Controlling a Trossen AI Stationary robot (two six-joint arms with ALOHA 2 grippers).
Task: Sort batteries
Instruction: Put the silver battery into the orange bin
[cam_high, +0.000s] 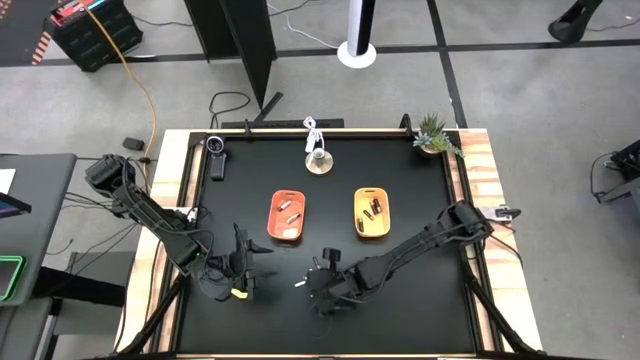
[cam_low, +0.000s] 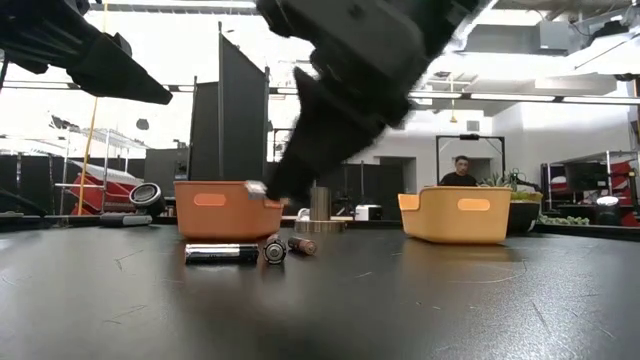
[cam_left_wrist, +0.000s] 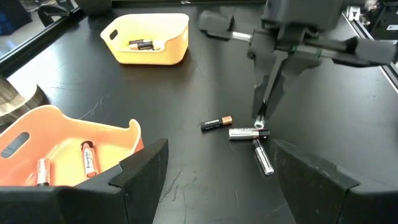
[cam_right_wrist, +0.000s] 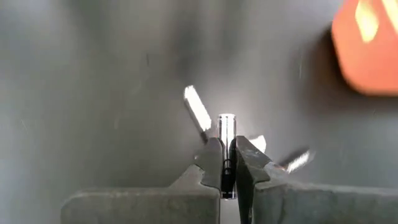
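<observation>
One battery (cam_right_wrist: 226, 134) half-hidden — right jaws

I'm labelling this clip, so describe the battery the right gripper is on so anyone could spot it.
Start at the orange tray, then look to the bare table beside it, where three loose cells lie. The right gripper pinches a silvery battery; the dark, copper-tipped battery alongside lies untouched.

My right wrist view blurs the loose batteries (cam_right_wrist: 198, 107) and the orange tray (cam_right_wrist: 368, 50). From above, those batteries are mere specks.

Black table (cam_high: 420, 290), orange tray (cam_high: 287, 216), yellow tray (cam_high: 372, 214), loose batteries (cam_left_wrist: 249, 134)
</observation>
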